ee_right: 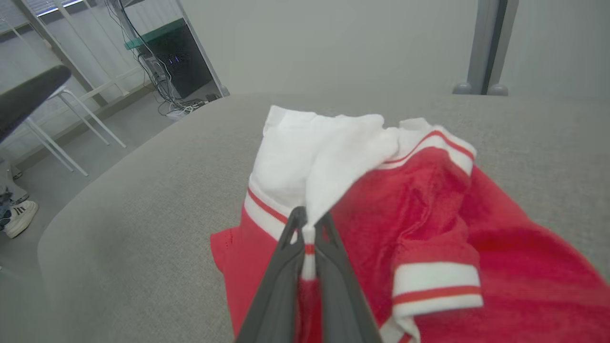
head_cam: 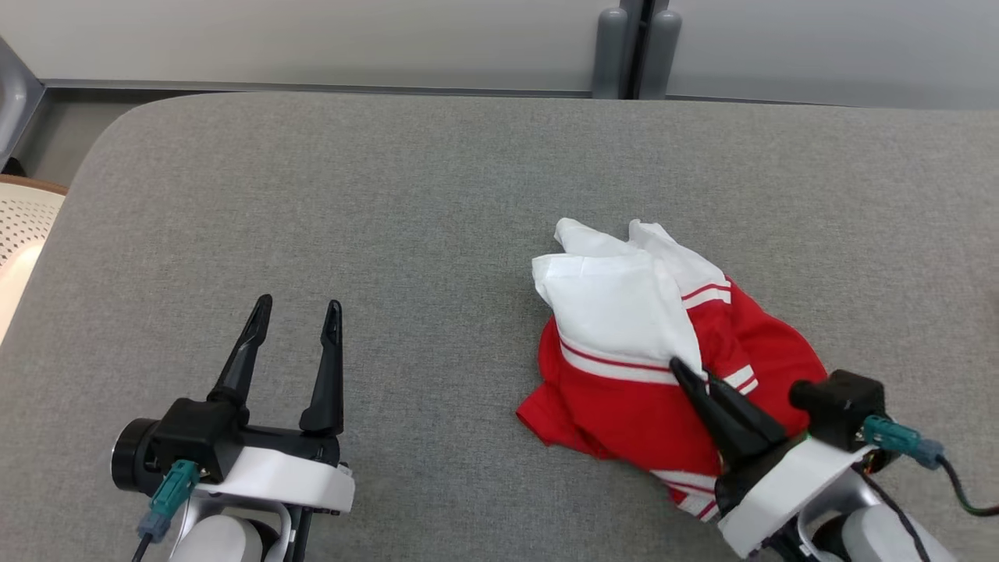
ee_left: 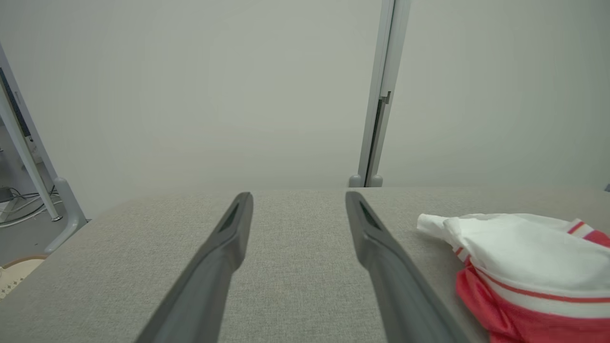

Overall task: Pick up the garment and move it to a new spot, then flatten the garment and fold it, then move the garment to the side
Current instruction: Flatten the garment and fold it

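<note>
- The garment [head_cam: 663, 367], red and white, lies crumpled right of centre on the grey table [head_cam: 390, 234].
- Right gripper [ee_right: 307, 226] pinches a white fold; left gripper [head_cam: 298, 312] stands wide, apart.
- Likely soft, light, limp: best taken by an edge.

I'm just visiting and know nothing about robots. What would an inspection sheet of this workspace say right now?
Surface: grey fabric-covered table, rounded corner at the far left.
Job's things: red and white garment, crumpled in a heap on the table's right side, not yet flattened.
Clutter: nothing seen.
Tools: left tool open over bare table, apart from the garment; right tool shut on a fold of the garment.
Cables: left wrist lead and right wrist lead, each with a teal plug; floor cables beyond the table.
Surroundings: pale wall, grey post, cream perforated chair at the left.
</note>
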Controlling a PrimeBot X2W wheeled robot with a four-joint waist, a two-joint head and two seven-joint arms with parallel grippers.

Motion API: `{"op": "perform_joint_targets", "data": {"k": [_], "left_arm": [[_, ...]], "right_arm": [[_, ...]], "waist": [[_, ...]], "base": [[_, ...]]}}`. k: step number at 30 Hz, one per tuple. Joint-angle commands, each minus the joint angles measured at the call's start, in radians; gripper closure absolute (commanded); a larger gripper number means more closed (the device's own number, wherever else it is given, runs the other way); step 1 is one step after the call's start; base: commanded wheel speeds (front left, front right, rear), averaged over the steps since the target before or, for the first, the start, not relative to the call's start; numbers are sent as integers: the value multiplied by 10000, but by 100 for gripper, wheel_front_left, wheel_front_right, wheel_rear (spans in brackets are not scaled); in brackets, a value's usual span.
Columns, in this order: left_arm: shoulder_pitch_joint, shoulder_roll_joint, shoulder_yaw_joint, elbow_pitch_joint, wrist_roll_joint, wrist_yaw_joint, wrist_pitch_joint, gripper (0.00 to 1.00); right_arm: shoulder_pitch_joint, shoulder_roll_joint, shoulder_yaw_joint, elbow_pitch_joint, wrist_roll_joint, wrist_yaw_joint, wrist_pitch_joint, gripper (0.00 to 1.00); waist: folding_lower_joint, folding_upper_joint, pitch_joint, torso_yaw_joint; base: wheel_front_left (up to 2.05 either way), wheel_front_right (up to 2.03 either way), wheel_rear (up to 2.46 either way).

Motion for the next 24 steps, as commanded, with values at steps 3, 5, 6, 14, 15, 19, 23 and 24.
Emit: {"op": "perform_joint_targets", "data": {"k": [3, 5, 6, 14, 15, 19, 23, 24], "left_arm": [[-269, 64, 93, 42, 103, 4, -73, 0], [-279, 89, 129, 50, 120, -3, -95, 0], [-280, 105, 143, 55, 133, -6, -97, 0], [-461, 150, 188, 86, 168, -36, -121, 0], [-468, 148, 184, 93, 176, -44, -126, 0], [-564, 143, 174, 141, 179, -87, -141, 0], [-605, 132, 190, 218, 179, -100, -160, 0], [-617, 122, 189, 231, 176, -105, -164, 0]], "right_arm": [[-280, -231, -375, -638, -179, 0, -503, 100], [-350, -346, -736, -1013, -324, 0, -670, 100], [-375, -394, -960, -1176, -412, 0, -734, 100], [154, -527, -3458, -1575, -818, 0, -721, 100], [297, -483, -3817, -1495, -832, 0, -749, 100], [1203, 50, -5292, -725, -750, 0, -684, 100], [1930, 522, -5562, 623, -567, 0, -655, 100], [1979, 650, -5541, 974, -402, 0, -763, 100]], "waist": [[0, 0, 28, -272], [0, 0, 37, -428], [0, 0, 47, -502], [0, 0, 175, -847], [0, 0, 199, -863], [0, 0, 263, -890], [0, 0, 295, -920], [0, 0, 297, -928]], "base": [[0, 0, 0], [0, 0, 0], [0, 0, 0], [0, 0, 0], [0, 0, 0], [0, 0, 0], [0, 0, 0], [0, 0, 0]]}}
